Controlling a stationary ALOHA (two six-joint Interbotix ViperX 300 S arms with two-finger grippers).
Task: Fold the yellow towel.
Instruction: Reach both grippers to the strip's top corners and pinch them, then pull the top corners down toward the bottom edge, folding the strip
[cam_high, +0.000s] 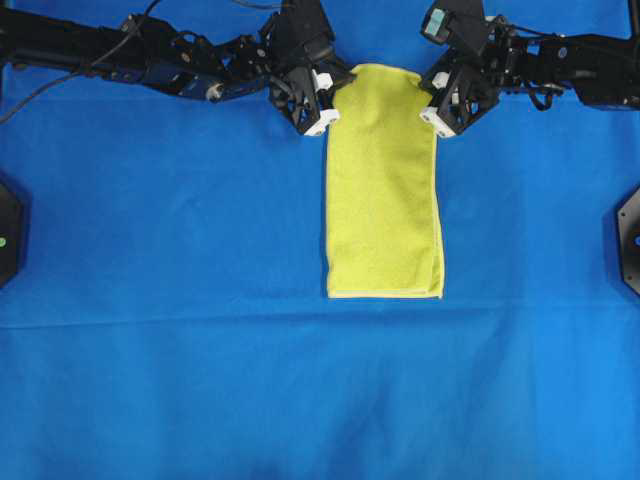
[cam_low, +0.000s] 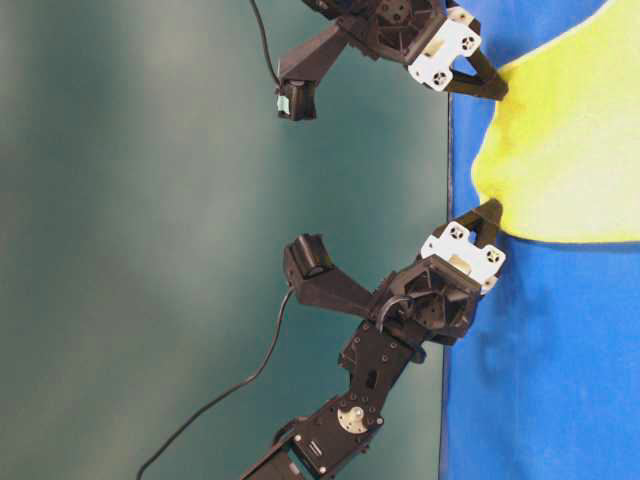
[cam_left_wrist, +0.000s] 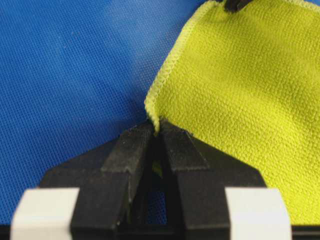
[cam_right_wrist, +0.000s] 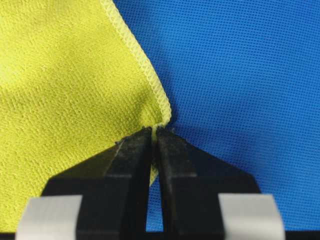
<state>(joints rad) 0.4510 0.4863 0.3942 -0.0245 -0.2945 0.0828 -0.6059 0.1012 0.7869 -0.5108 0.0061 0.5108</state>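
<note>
The yellow towel (cam_high: 384, 185) lies as a long strip, already folded once by the look of it, on the blue-covered desk (cam_high: 160, 350), its near hem flat. At its far end the left end effector (cam_high: 322, 108) is clenched on one corner and the right end effector (cam_high: 440, 105) on the other. To fold well, I'd lift both corners evenly and lay them on the near hem. No writing can be read anywhere.

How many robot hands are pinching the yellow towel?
2. The left hand pinches the yellow towel at its top left corner, and the right hand pinches its top right corner.
</note>
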